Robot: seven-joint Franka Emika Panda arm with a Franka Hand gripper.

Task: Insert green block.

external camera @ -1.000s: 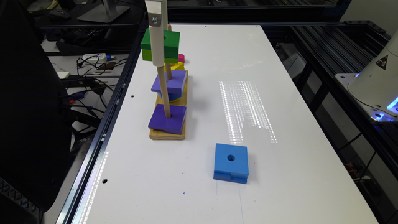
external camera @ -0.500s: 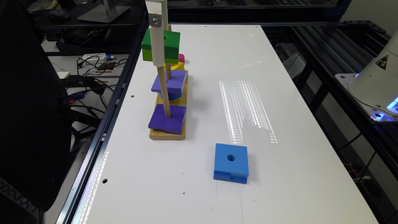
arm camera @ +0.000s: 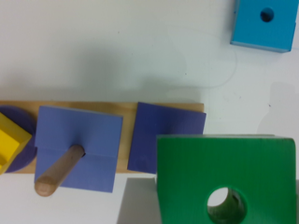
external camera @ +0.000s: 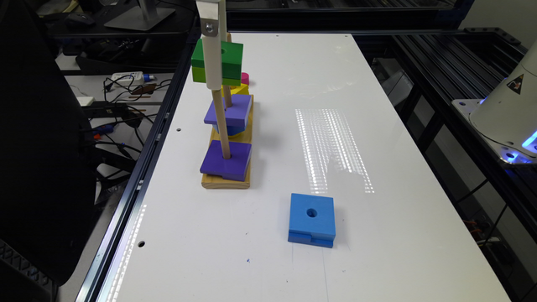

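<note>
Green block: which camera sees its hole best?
The wrist view: the green block is close, its hole seen from above with no peg inside. In the exterior view it is small, half behind the white gripper.

blue block on white table, purple blocks on pegged wooden base

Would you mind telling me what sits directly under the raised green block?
Under the green block lies a dark purple square block on the wooden base; part of it shows, the rest is covered.
</note>
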